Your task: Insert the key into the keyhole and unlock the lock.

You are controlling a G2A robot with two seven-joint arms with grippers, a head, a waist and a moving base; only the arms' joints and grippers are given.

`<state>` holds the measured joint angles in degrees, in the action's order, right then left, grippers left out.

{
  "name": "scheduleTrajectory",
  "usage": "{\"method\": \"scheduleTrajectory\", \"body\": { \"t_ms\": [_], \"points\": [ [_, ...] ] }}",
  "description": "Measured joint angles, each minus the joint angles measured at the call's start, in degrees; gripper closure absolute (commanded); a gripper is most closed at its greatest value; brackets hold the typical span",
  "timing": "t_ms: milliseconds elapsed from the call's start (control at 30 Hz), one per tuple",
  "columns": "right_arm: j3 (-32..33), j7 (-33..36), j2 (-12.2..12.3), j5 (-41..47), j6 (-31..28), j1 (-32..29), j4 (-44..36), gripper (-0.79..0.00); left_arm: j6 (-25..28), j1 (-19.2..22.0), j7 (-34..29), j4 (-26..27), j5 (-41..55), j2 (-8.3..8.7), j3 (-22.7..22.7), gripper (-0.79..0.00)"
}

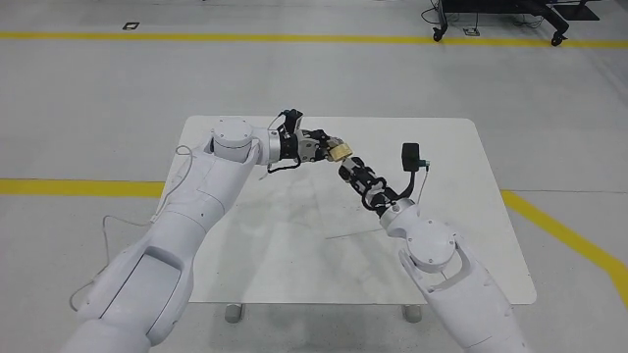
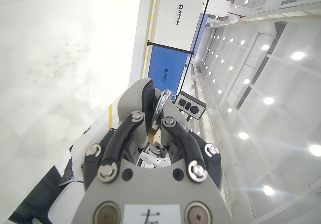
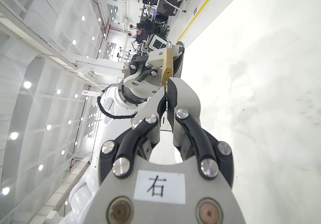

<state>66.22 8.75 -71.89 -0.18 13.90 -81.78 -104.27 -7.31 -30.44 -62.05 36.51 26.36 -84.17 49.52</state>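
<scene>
Just above the middle of the top view, over the white table [image 1: 461, 157], the left claw [image 1: 319, 147] is closed on the brass lock [image 1: 340, 150], gripping its body, with the steel shackle [image 2: 162, 102] showing between the fingers. The right claw [image 1: 351, 167] is closed too, its tips touching the lock's bottom end. The key cannot be made out between its pads.
</scene>
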Motion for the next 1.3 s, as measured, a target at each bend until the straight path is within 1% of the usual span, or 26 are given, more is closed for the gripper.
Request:
{"method": "scheduleTrajectory", "body": {
  "t_ms": [100,133,167,200,533,633,733,767,800,833,867,900,1000,1033,1100,1167,1233,1300],
  "points": [
    [0.12,-0.20,-0.14,0.43,-0.13,0.44,0.37,0.000,0.06,0.03,-0.10,-0.09,-0.17,-0.08,-0.02,0.000],
    [0.17,-0.13,-0.18,0.67,-0.22,0.54,0.44,-0.308,0.01,0.05,-0.08,-0.17,-0.21,-0.10,-0.01,0.000],
    [0.25,0.01,-0.22,0.91,-0.35,0.66,0.51,-0.776,-0.14,0.07,0.06,-0.30,-0.22,-0.14,0.03,0.000],
    [0.31,0.10,-0.24,0.99,-0.44,0.72,0.53,-0.785,-0.23,0.09,0.21,-0.38,-0.22,-0.17,0.06,0.000],
    [1.95,0.66,-0.16,0.49,-1.39,-0.48,-1.68,-0.785,-0.02,0.07,1.67,-0.90,0.45,-0.29,1.03,0.000],
    [3.06,0.99,-0.13,2.13,-1.87,-1.44,-2.76,-0.785,0.23,0.02,2.37,-0.91,0.44,-0.26,1.39,0.000],
    [4.40,2.30,-0.23,7.00,-3.73,-2.48,-3.36,-0.785,0.47,-0.12,2.86,-0.83,0.63,-0.20,1.84,0.000],
    [5.13,3.06,-0.27,9.59,-4.96,-2.87,-3.33,-0.751,0.23,-0.23,2.80,-0.84,0.95,-0.19,2.05,0.000],
    [5.73,3.67,-0.29,11.48,-5.93,-3.13,-3.24,-0.576,-0.09,-0.34,2.60,-0.88,1.40,-0.19,2.24,0.000],
    [6.34,4.32,-0.29,13.13,-6.88,-3.36,-3.12,-0.345,-0.49,-0.44,2.27,-0.93,1.96,-0.21,2.45,0.000],
    [7.10,5.20,-0.26,15.00,-8.06,-3.64,-3.01,-0.194,-1.21,-0.55,1.65,-1.12,2.78,-0.24,2.70,0.000],
    [7.63,5.85,-0.25,16.31,-8.97,-3.83,-3.05,0.000,-2.08,-0.61,1.10,-1.44,3.43,-0.27,2.87,0.000],
    [9.45,8.65,-0.19,20.46,-13.83,-4.54,-4.04,0.000,-7.77,-0.68,-1.61,-3.52,6.46,-0.59,3.18,0.000],
    [10.13,9.77,-0.11,21.03,-15.85,-4.89,-4.12,0.000,-11.40,-0.70,-3.37,-4.82,8.43,-0.85,3.31,0.000],
    [10.72,10.54,-0.03,20.99,-17.29,-5.07,-4.16,0.000,-16.32,-0.56,-6.16,-6.51,11.51,-1.29,3.52,0.000],
    [10.70,11.04,-0.05,21.43,-17.38,-4.58,-4.08,0.000,-19.99,-0.35,-9.54,-7.88,14.29,-1.78,3.56,0.000],
    [10.31,11.25,-0.12,21.70,-17.09,-3.80,-3.79,0.000,-21.73,-0.19,-11.68,-8.90,15.94,-2.14,3.54,0.000],
    [9.51,11.23,-0.22,21.26,-16.94,-2.92,-3.40,0.000,-22.21,0.22,-12.59,-9.98,16.46,-2.43,3.31,0.000]
  ]
}}
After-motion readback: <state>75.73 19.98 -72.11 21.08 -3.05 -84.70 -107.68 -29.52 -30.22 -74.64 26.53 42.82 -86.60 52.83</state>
